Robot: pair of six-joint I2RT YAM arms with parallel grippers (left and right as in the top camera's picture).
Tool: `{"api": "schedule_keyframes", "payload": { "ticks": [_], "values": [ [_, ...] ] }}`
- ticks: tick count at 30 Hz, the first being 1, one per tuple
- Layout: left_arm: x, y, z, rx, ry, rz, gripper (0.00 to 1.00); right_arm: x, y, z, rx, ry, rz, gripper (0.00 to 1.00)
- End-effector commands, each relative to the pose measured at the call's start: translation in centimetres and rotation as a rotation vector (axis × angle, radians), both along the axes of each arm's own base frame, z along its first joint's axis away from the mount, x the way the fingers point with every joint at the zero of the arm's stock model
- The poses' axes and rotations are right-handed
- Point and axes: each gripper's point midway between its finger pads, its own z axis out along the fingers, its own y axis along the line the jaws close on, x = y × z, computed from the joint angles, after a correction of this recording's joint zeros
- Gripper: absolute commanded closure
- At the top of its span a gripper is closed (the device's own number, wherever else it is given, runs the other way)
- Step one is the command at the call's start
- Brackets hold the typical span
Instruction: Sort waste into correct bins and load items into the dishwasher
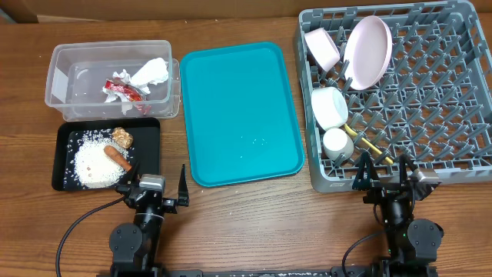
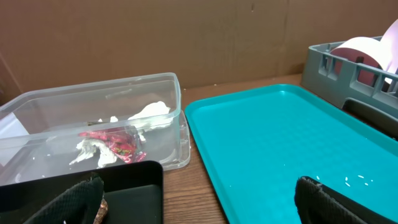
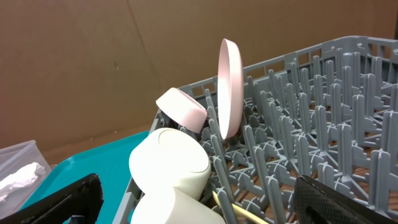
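Note:
The clear tub (image 1: 61, 65) holds the red-and-white wrapper (image 1: 123, 91) and white crumpled paper (image 1: 151, 72); both show in the left wrist view (image 2: 118, 142). The black tray (image 1: 150, 142) holds rice (image 1: 92, 163), a brown lump (image 1: 122, 136) and the orange-brown stick (image 1: 117, 157). The grey rack (image 1: 430, 92) holds a plate (image 1: 367, 51), a bowl (image 1: 323, 46), two cups (image 1: 329, 106) and the yellow spoon (image 1: 369, 145). My left gripper (image 1: 160, 191) is open and empty at the near table edge. My right gripper (image 1: 382, 175) is open and empty by the rack's front edge.
A teal serving tray (image 1: 240, 111) lies between the bins and the rack, with a few rice grains (image 1: 257, 141) on it. A brown cardboard wall (image 2: 186, 37) stands behind the table.

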Motion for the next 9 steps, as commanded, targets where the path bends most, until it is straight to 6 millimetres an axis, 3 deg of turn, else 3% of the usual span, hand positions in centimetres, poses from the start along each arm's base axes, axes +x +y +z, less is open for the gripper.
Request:
{"api": "schedule_keyframes", "payload": {
  "ticks": [1, 9],
  "values": [
    [0.02, 0.40, 0.00, -0.002, -0.007, 0.020, 0.00, 0.01, -0.14, -0.19, 0.001, -0.003, -0.005, 0.00],
    [0.02, 0.40, 0.00, -0.002, -0.007, 0.020, 0.00, 0.01, -0.14, -0.19, 0.001, -0.003, -0.005, 0.00]
  ]
}}
